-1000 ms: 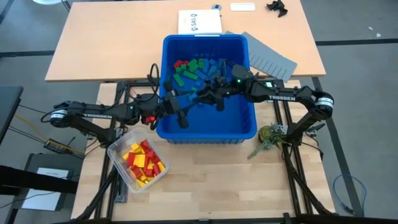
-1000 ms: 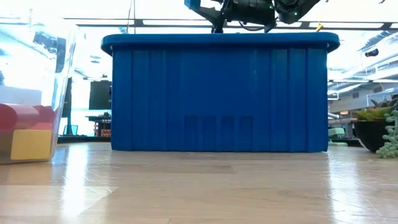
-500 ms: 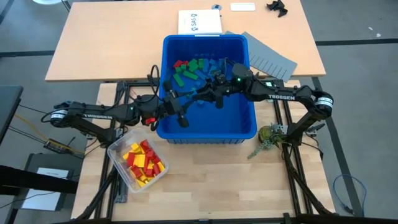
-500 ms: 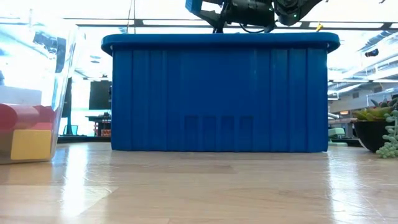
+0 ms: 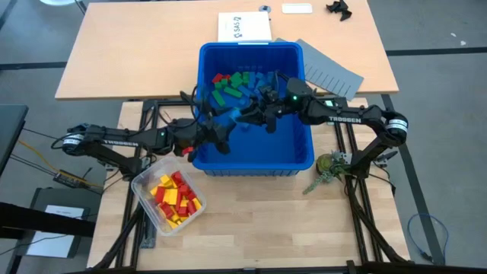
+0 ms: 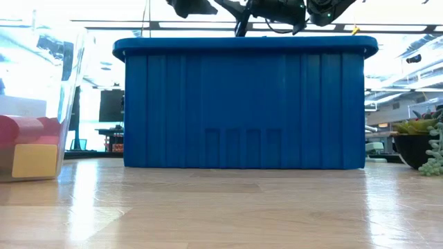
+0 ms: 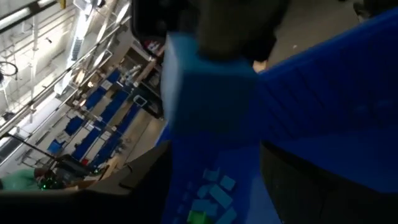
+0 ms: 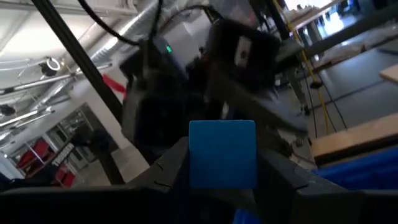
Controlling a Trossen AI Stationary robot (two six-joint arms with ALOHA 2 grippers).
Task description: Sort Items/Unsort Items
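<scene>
Clearly, a blue block [image 8: 222,154] sits clamped between the right tool [image 5: 262,116] fingers.

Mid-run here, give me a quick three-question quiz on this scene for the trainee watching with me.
1. True or false: the clear container beside the bin holds red and yellow blocks.
2. What sits between the fingers of the right tool? A. a blue block B. a green wedge C. nothing
3. Which colours show among the loose pieces inside the blue bin?

Key: 1 true. 2 A. 3 red, green and blue, piled at the bin's far end.
</scene>
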